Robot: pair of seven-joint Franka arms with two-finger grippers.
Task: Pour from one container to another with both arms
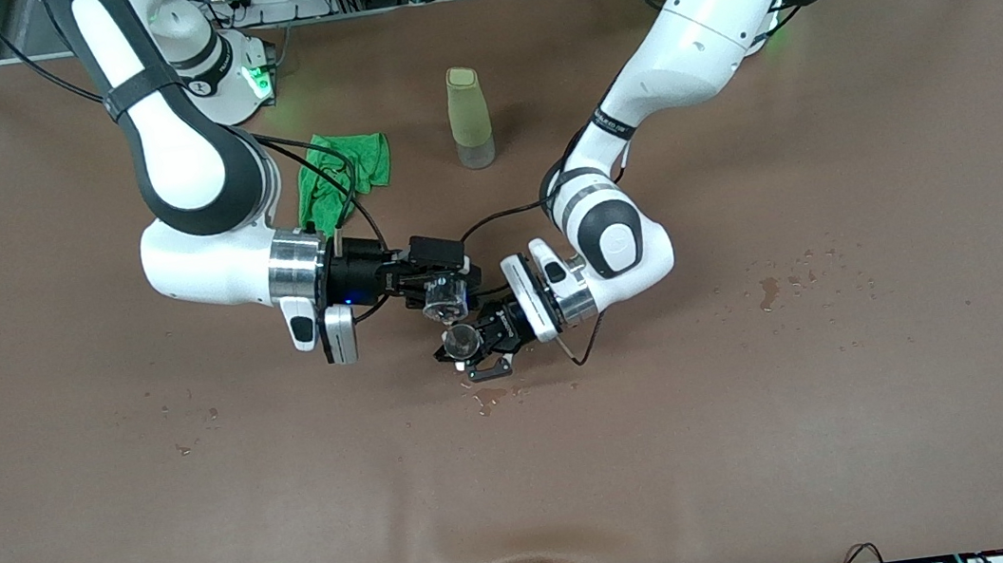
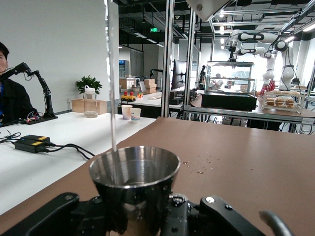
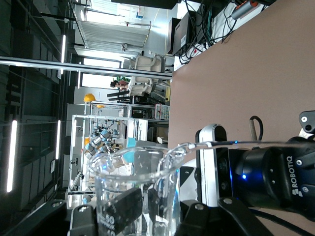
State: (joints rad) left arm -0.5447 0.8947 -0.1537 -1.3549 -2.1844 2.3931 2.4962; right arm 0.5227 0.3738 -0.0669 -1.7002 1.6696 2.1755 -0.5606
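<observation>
Brown desk (image 1: 769, 430) below already shows droplets. My right fingers (image 1: 444, 296) grip a tilted clear beaker (image 3: 133, 189), its stream falling into the steel cup (image 2: 134, 179) gripped in my left fingers (image 1: 469, 348); any drift spills more.

White arms (image 1: 170, 150), black joint bands, silver wrists, black cables

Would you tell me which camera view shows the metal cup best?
The left wrist view: the metal cup fills the foreground, upright in the left gripper, a thin stream falling into it. The front view shows it small; the right wrist view does not show it clearly.
</observation>
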